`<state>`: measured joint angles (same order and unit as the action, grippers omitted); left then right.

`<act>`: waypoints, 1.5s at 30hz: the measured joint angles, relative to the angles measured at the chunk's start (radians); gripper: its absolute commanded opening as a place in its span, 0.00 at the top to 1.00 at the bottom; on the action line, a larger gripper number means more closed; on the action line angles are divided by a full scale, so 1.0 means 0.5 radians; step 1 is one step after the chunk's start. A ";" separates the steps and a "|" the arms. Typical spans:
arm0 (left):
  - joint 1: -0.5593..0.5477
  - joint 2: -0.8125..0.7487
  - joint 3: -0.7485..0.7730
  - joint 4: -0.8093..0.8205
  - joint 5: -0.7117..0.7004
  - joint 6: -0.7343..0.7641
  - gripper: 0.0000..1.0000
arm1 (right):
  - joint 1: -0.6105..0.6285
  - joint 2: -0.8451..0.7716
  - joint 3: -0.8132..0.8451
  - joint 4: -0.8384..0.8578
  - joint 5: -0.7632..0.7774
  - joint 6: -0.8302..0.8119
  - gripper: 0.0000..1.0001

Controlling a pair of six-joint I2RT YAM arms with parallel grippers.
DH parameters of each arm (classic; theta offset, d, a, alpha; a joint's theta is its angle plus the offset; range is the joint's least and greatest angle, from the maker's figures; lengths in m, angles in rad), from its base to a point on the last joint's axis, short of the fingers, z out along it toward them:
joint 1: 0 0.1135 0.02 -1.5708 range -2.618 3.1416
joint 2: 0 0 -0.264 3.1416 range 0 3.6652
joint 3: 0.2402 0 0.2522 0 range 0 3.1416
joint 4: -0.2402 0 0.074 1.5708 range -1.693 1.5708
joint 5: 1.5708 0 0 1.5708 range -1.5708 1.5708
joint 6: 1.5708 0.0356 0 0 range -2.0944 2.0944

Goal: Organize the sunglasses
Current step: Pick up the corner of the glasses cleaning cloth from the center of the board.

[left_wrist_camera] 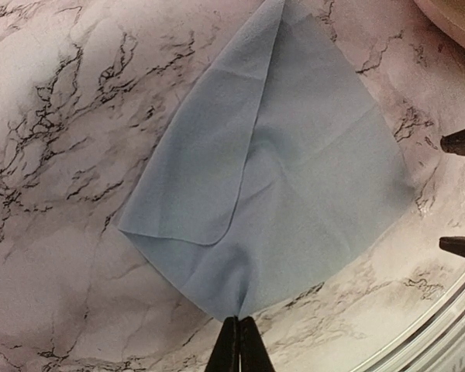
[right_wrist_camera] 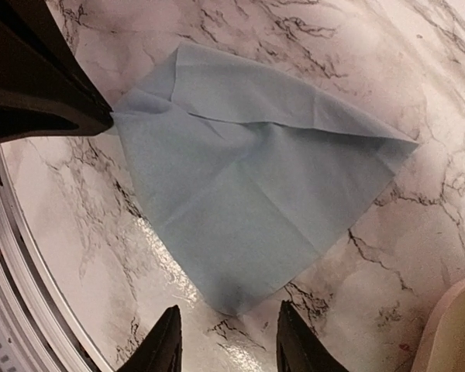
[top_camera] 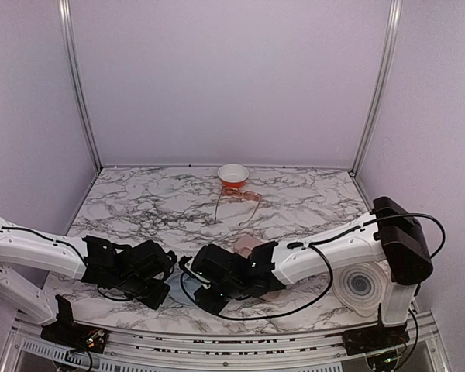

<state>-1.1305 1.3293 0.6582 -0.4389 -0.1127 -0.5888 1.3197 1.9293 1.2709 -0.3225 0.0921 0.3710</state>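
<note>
Left gripper (left_wrist_camera: 238,335) is seen with fingers pressed together, pinching one corner of a light blue cloth (left_wrist_camera: 294,178); the rest of the cloth is spread flat on the marble table (left_wrist_camera: 54,116) ahead of it, one edge folded over. Right gripper (right_wrist_camera: 229,310) is seen spread, nothing held, fingertips low over the table, with the cloth's nearest corner lying just ahead of the gap between them; contact cannot be told. The two grippers face each other across the cloth, close together. A pink case (right_wrist_camera: 453,329) is seen just to the side of the right gripper, off the cloth. Sunglasses (top_camera: 246,197) with orange-brown lenses are found well ahead of both grippers at the far side of the table, just beside a small white bowl (top_camera: 232,173), well apart from cloth and fingers. A second pair cannot be made out.
</note>
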 measured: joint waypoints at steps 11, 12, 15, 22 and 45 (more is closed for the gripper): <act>0.000 0.015 -0.009 0.003 0.000 -0.006 1.00 | 0.003 0.144 0.018 0.008 0.006 -0.008 0.66; 0.000 0.017 -0.014 0.003 0.000 -0.006 1.00 | 0.003 0.146 0.019 0.013 0.005 -0.010 0.69; 0.000 0.028 -0.029 0.013 0.001 -0.006 1.00 | 0.004 0.156 0.019 0.027 0.011 -0.020 0.80; 0.000 0.035 -0.045 0.017 0.000 -0.007 1.00 | 0.016 0.200 0.061 0.047 0.045 -0.023 0.98; 0.000 -0.022 0.030 -0.004 0.051 -0.014 1.00 | 0.042 0.056 -0.022 0.041 0.099 0.031 1.00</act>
<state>-1.1305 1.3182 0.6731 -0.4408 -0.0872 -0.5957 1.3407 1.9575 1.2598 -0.3019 0.1417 0.3866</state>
